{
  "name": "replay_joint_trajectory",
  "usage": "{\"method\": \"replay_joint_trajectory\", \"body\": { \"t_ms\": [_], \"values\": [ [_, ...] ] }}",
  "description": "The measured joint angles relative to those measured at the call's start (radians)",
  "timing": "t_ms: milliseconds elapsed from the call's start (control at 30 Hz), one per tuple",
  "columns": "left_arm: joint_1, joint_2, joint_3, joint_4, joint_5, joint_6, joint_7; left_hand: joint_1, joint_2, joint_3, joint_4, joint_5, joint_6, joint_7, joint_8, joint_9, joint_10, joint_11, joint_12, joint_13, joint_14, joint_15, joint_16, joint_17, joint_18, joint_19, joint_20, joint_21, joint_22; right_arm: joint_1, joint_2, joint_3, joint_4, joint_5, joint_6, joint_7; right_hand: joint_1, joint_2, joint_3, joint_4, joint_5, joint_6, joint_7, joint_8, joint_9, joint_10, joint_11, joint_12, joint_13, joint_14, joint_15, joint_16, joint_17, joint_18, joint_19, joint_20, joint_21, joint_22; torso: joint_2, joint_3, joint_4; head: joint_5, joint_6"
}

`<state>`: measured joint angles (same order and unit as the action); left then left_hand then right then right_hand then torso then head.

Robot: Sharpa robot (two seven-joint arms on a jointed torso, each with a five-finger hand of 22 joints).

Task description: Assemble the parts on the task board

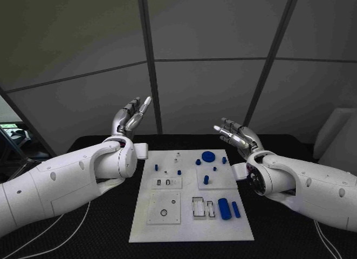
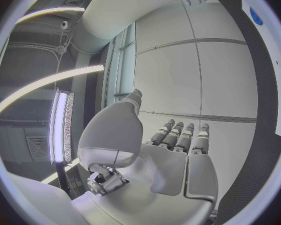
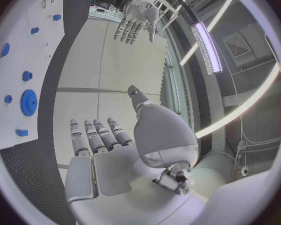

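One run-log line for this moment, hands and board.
left hand: raised, holds nothing | right hand: raised, holds nothing | task board: blue parts lying untouched | stage: not yet started

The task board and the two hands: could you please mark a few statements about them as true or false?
1. Both hands are raised off the table, holding nothing. True: the left hand and right hand are open and empty.
2. The blue gear lies at the near edge of the board. False: it lies near the far edge.
3. Two long blue pegs lie side by side on the board's near right part. True.
4. The left hand presses on the board. False: it is up in the air, beside the board's far left corner.
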<state>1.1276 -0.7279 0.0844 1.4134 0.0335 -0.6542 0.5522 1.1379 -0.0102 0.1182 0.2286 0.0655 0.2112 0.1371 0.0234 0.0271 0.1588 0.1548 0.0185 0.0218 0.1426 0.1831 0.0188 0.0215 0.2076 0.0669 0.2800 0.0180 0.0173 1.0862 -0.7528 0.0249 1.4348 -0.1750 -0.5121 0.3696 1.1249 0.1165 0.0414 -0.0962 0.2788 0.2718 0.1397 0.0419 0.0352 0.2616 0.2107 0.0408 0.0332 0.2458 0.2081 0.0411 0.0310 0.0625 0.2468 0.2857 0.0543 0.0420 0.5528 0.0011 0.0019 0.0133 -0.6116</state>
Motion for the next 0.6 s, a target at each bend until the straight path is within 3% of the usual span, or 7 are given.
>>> {"method": "replay_joint_trajectory", "body": {
  "t_ms": [133, 267, 333, 400, 433, 467, 600],
  "values": [
    [0.000, 0.000, 0.000, 0.000, 0.002, 0.010, 0.004, 0.039, 0.007, 0.008, 0.001, 0.000, 0.060, 0.003, 0.009, 0.008, 0.065, 0.031, 0.011, 0.008, 0.110, 0.042, 0.027, 0.015, 0.000, 0.066, 0.017, 0.034, 0.019, 0.004, 0.003, 0.002, -0.014, -0.046, 0.062, -0.032, 0.061, 0.004, 0.007, -0.030, 0.000, 0.135, 0.010, 0.026, 0.014, 0.163, 0.009, 0.029, 0.013, 0.155, 0.003, 0.030, 0.012, 0.023, 0.111, 0.002, 0.038, 0.017, 0.000, 0.0000, 0.0000, 0.000, 0.000],
    [0.001, -0.015, 0.000, -0.002, 0.003, 0.033, 0.005, 0.074, 0.007, 0.015, -0.024, 0.000, 0.179, 0.011, 0.036, 0.021, 0.250, 0.069, 0.049, 0.027, 0.428, 0.049, 0.112, 0.052, 0.000, 0.354, 0.013, 0.172, 0.089, 0.013, 0.010, 0.002, -0.064, -0.163, 0.087, -0.045, 0.120, 0.006, 0.029, -0.063, -0.010, 0.316, 0.025, 0.059, 0.027, 0.366, 0.006, 0.064, 0.024, 0.359, -0.006, 0.068, 0.023, 0.063, 0.256, 0.003, 0.089, 0.037, 0.004, -0.0012, 0.0000, -0.004, -0.006],
    [0.003, -0.032, 0.000, -0.009, 0.003, 0.050, 0.003, 0.094, 0.009, 0.015, -0.041, 0.000, 0.267, 0.017, 0.056, 0.030, 0.426, 0.084, 0.093, 0.044, 0.571, 0.031, 0.155, 0.068, -0.085, 0.484, 0.011, 0.237, 0.117, 0.030, 0.002, 0.002, -0.090, -0.267, 0.082, -0.046, 0.141, 0.006, 0.045, -0.079, -0.019, 0.392, 0.037, 0.069, 0.030, 0.449, -0.002, 0.074, 0.025, 0.446, -0.015, 0.082, 0.027, 0.070, 0.322, 0.002, 0.113, 0.044, 0.009, -0.0031, -0.0012, -0.007, -0.010],
    [0.002, -0.041, 0.000, -0.008, 0.002, 0.061, 0.001, 0.108, 0.010, 0.015, -0.057, 0.000, 0.372, 0.026, 0.079, 0.040, 0.587, 0.074, 0.137, 0.057, 0.667, 0.010, 0.186, 0.081, -0.082, 0.568, 0.009, 0.280, 0.132, 0.042, 0.001, 0.005, -0.100, -0.351, 0.081, -0.048, 0.157, 0.005, 0.062, -0.097, -0.027, 0.458, 0.047, 0.070, 0.031, 0.522, -0.010, 0.075, 0.026, 0.525, -0.027, 0.092, 0.030, 0.087, 0.383, -0.003, 0.135, 0.049, 0.014, -0.0037, -0.0020, -0.008, -0.011],
    [0.002, -0.043, 0.000, -0.006, 0.001, 0.067, 0.000, 0.122, 0.005, 0.014, -0.068, 0.000, 0.456, 0.036, 0.099, 0.049, 0.648, 0.062, 0.156, 0.061, 0.715, -0.004, 0.199, 0.088, -0.058, 0.608, 0.006, 0.299, 0.139, 0.046, 0.001, 0.005, -0.103, -0.391, 0.081, -0.050, 0.161, 0.001, 0.071, -0.105, -0.029, 0.485, 0.052, 0.074, 0.031, 0.553, -0.014, 0.075, 0.026, 0.559, -0.032, 0.096, 0.031, 0.093, 0.410, -0.006, 0.145, 0.051, 0.017, -0.0036, -0.0029, -0.008, -0.012],
    [0.002, -0.048, -0.001, 0.001, -0.002, 0.077, -0.002, 0.132, 0.008, 0.015, -0.077, 0.000, 0.529, 0.046, 0.117, 0.056, 0.685, 0.054, 0.167, 0.062, 0.749, -0.014, 0.209, 0.094, 0.004, 0.637, 0.002, 0.314, 0.143, 0.051, 0.003, 0.004, -0.106, -0.444, 0.082, -0.053, 0.161, 0.001, 0.083, -0.117, -0.032, 0.520, 0.058, 0.074, 0.031, 0.594, -0.020, 0.075, 0.026, 0.605, -0.040, 0.098, 0.032, 0.093, 0.446, -0.011, 0.159, 0.054, 0.019, -0.0035, -0.0036, -0.009, -0.011],
    [0.002, -0.071, -0.001, 0.027, -0.026, 0.110, -0.011, 0.174, 0.009, 0.024, -0.113, 0.000, 0.648, 0.076, 0.145, 0.061, 0.807, 0.022, 0.193, 0.069, 0.874, -0.050, 0.238, 0.124, 0.000, 0.733, -0.030, 0.357, 0.155, 0.071, 0.009, 0.003, -0.115, -0.611, 0.098, -0.077, 0.172, -0.010, 0.121, -0.138, -0.044, 0.595, 0.068, 0.074, 0.031, 0.687, -0.037, 0.073, 0.028, 0.718, -0.064, 0.110, 0.038, 0.095, 0.537, -0.030, 0.195, 0.061, 0.026, -0.0025, -0.0069, -0.009, -0.009]
  ]
}}
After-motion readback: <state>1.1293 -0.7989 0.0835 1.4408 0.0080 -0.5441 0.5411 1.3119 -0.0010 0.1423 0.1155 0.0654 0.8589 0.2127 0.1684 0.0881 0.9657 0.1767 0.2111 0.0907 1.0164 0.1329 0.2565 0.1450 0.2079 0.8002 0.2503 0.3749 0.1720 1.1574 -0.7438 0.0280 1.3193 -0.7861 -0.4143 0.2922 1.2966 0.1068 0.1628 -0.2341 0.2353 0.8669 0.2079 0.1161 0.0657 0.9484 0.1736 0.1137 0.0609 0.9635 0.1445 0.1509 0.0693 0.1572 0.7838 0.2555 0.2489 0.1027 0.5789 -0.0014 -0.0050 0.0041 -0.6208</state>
